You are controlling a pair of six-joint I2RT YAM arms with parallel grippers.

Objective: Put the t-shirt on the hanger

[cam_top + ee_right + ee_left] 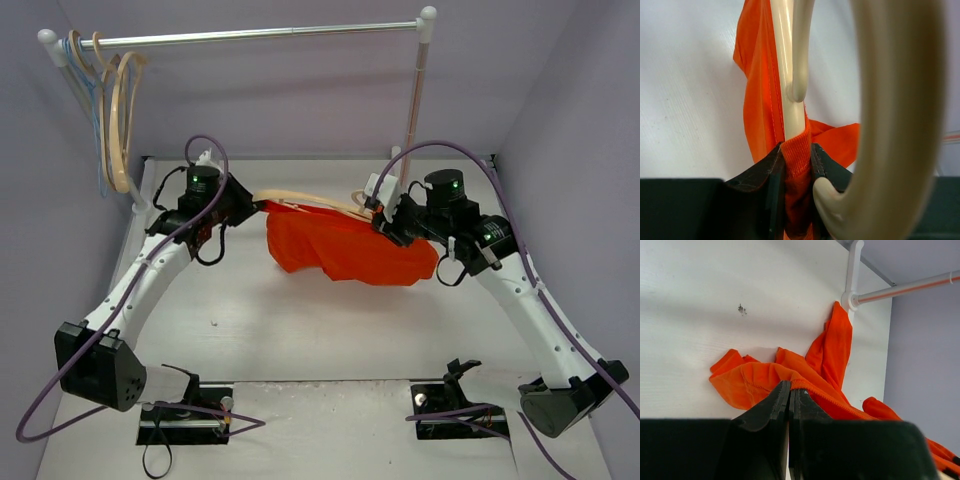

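Lilac walls close in a white table [300, 340], and across the back runs a chrome clothes rail [260, 35] on white posts. At its left end hang several spare wooden hangers [122, 110] together with a thin blue hanger [100, 130]. Both arms reach in toward the middle of the table and carry the load between them. The t-shirt [345, 250], bright orange-red, hangs bunched in a loose swag from one gripper to the other; whether its lowest folds touch the table I cannot tell. The hanger [305, 198], pale wood, lies nearly level along the top edge of the cloth, one end beside the left gripper [252, 207] and the other at the right gripper [382, 222]. In the left wrist view the black fingers are pressed tight together, with the stitched hem of the t-shirt pinched at their tips and the rest of the cloth spilling away to the right. In the right wrist view the jaws are clamped on the ribbed orange collar, and one arm of the hanger runs straight down into that collar between the fingers. The wooden hook curves large and blurred across the right of that view, just beside the right-hand finger.
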